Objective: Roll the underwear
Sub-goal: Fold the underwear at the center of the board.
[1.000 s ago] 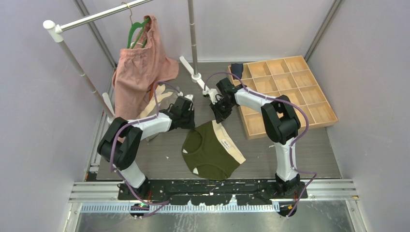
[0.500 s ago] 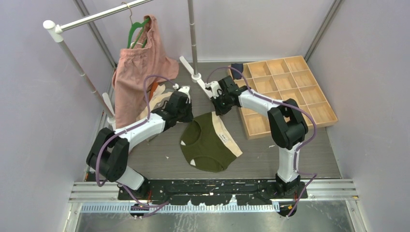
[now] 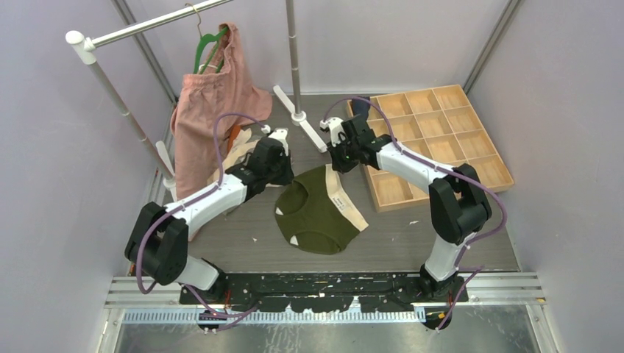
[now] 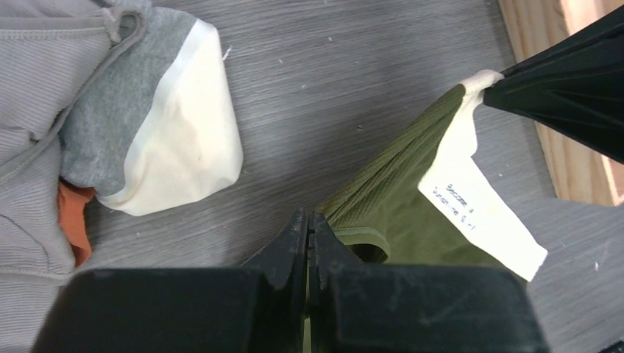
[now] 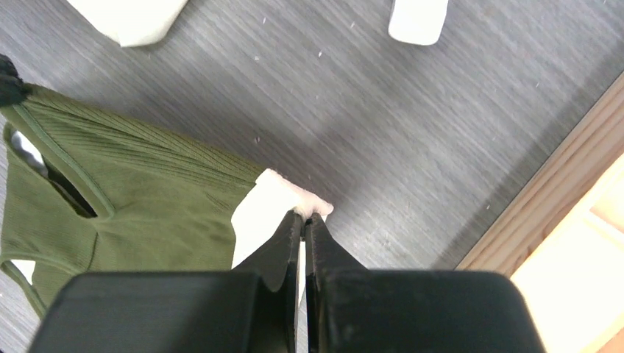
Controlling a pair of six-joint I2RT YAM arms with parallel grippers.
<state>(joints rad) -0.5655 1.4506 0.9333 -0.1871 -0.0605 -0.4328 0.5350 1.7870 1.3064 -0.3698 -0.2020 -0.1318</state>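
Underwear (image 3: 316,213), olive with cream waistband, lies on desk (image 3: 412,235) beside tray (image 3: 478,143), its far edge stretched between left pincer (image 4: 309,220), clamped on olive corner, and right pincer (image 5: 304,218), clamped on waistband corner.

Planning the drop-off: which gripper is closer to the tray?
Right. The right gripper pinches the briefs' waistband corner just left of the tray; the left gripper holds the briefs' opposite corner, farther away.
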